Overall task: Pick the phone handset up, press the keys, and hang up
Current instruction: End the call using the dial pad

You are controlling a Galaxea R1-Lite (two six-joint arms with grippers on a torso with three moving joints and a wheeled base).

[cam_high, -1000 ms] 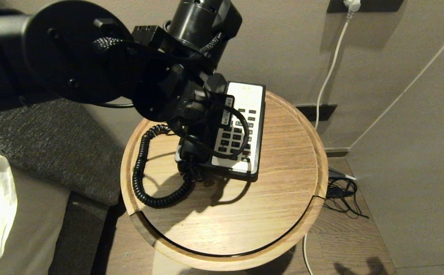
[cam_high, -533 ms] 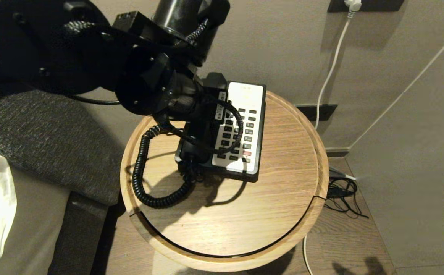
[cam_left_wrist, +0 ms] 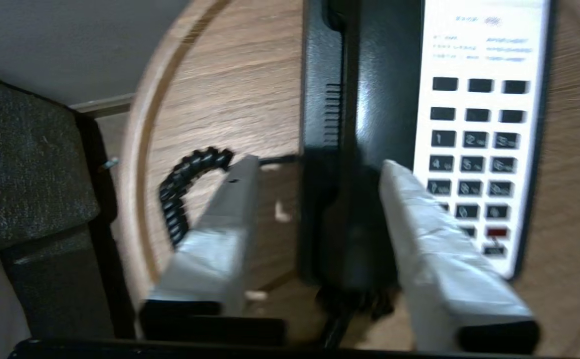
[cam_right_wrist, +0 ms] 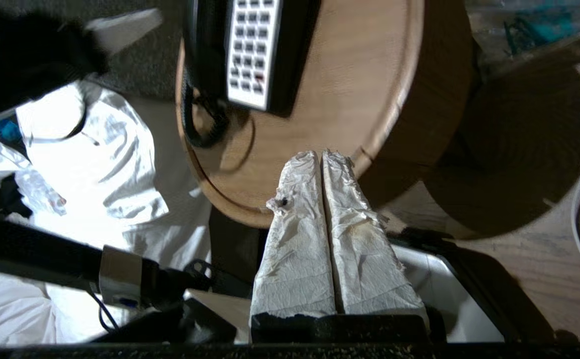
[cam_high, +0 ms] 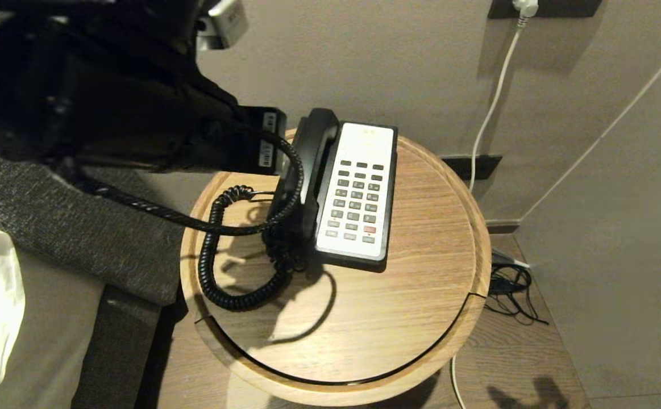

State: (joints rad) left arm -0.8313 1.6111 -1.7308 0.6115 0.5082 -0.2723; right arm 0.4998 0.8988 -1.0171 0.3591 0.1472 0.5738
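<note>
While poised over the left side of the base (cam_high: 358, 193), spread apart and gripping nothing: left gripper (cam_left_wrist: 319, 167), one taped finger (cam_left_wrist: 220, 234) out over bare wood left of the base, the other above the seam between handset (cam_left_wrist: 369, 99) and keypad. Clear air on both sides of the handset; no contact visible.

Handset (cam_high: 307, 170) down flat in the cradle, along the base's left edge, rounded far end just past the base's far corner. Coiled cord (cam_high: 211, 255) looping from the base's near left corner out to the left, close to the raised rim of the table (cam_high: 421, 284) there.

Right of the base: wide bare wood up to the rim. Nearer than the base: likewise open tabletop to the front edge. Behind the base: wall close, little room. Left of the base, past the rim: grey upholstery (cam_high: 80, 227), crowded by the left arm above.

Right gripper (cam_right_wrist: 322, 157) pressed fully together, empty, hanging well short of the base, over the table's near rim. White cable (cam_high: 492, 102) down the wall, right of and behind the base.
</note>
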